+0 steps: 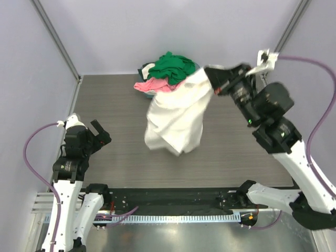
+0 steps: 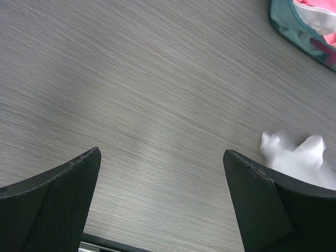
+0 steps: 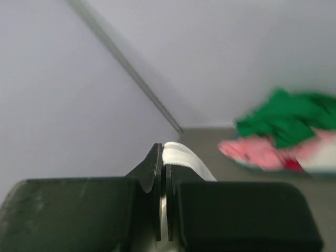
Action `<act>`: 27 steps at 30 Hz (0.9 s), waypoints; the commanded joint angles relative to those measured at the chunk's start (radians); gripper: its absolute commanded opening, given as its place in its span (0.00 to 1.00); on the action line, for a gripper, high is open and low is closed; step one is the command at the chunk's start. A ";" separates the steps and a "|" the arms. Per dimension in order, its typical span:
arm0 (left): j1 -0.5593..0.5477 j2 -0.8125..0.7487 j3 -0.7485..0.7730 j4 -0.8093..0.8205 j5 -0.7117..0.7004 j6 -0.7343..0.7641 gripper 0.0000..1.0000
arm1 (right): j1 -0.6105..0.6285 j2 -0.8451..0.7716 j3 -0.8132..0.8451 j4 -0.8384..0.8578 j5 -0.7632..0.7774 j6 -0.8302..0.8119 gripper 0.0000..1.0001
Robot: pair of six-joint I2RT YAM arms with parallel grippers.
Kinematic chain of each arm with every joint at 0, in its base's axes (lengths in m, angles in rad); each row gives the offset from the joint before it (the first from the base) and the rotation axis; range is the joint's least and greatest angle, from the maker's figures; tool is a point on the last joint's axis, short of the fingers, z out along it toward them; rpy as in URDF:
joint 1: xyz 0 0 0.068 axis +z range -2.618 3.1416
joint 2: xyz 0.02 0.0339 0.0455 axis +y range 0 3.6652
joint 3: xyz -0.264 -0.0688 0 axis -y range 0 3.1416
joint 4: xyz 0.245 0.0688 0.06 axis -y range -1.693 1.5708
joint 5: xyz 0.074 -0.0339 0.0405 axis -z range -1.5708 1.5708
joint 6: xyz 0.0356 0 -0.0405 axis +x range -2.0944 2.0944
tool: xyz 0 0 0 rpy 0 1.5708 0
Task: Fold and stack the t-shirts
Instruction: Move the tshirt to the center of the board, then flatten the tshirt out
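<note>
No legible text, labels, brand marks, numbers or signs in any of the three views.

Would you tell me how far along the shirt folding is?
Nothing looks folded or stacked yet. The right gripper holds the white shirt up, its lower end on the table. The green shirt and pink shirt wait in the basket; the left gripper is open.

This looks like a robot laboratory cell. Plain pale panels (image 1: 131,31) on metal frame posts (image 1: 55,39) stand around a grey wood-pattern desk (image 1: 105,157). The left arm (image 1: 68,173) and the right arm (image 1: 294,152), both with purple cables (image 1: 31,152), are mounted on a black rail (image 1: 173,198) at its near edge.
</note>
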 commanded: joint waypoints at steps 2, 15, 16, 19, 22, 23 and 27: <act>0.006 0.023 0.016 0.002 -0.002 -0.011 1.00 | -0.029 -0.202 -0.392 -0.312 0.456 0.218 0.01; -0.013 0.080 0.007 0.045 0.051 0.032 1.00 | -0.052 -0.610 -0.813 -0.673 0.759 0.502 0.91; -0.013 0.079 0.007 0.046 0.044 0.032 1.00 | -0.052 -0.575 -0.799 -0.673 0.730 0.465 0.96; -0.013 0.074 0.005 0.045 0.033 0.034 1.00 | -0.052 -0.405 -0.742 -0.690 0.560 0.439 1.00; -0.013 0.069 0.004 0.045 0.022 0.031 1.00 | -0.025 -0.239 -0.727 -0.681 0.365 0.422 0.99; -0.012 0.069 0.004 0.045 0.016 0.031 1.00 | 0.013 -0.202 -0.724 -0.679 0.340 0.454 1.00; -0.013 0.059 0.004 0.045 0.010 0.031 1.00 | 0.427 -0.058 -0.629 -0.731 0.461 0.613 1.00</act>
